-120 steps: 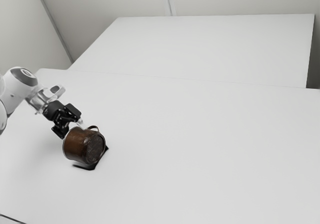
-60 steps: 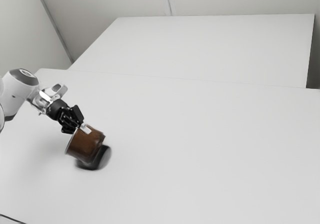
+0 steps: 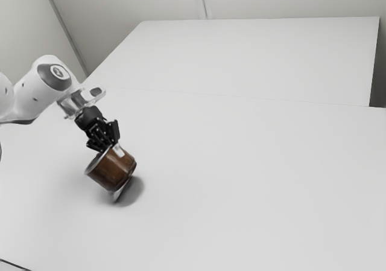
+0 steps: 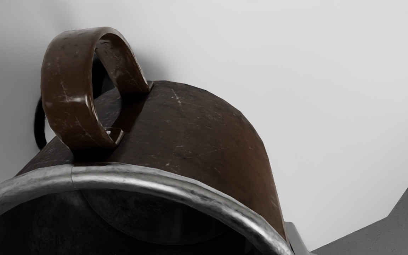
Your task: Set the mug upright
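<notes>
Closest to you, the jaws (image 3: pixel 114 151) look clenched on the mug (image 4: pixel 204 141) by its wall near the rim (image 4: pixel 143 179), a pale fingertip (image 4: pixel 297 239) lying against the outside. The handle (image 4: pixel 67 88) stands out from the mug's side, away from that fingertip. Your arm has risen and moved toward the exterior view's right over the last second, and the mug has come along: it lay nearly on its side, and now its mouth faces up and back toward the arm, its base slanting down. Farther off, its shadow (image 3: pixel 134 189) falls on the surface (image 3: pixel 241 192), and the mug seems lifted clear. You're partway, I judge; more tilt is needed before lowering.
</notes>
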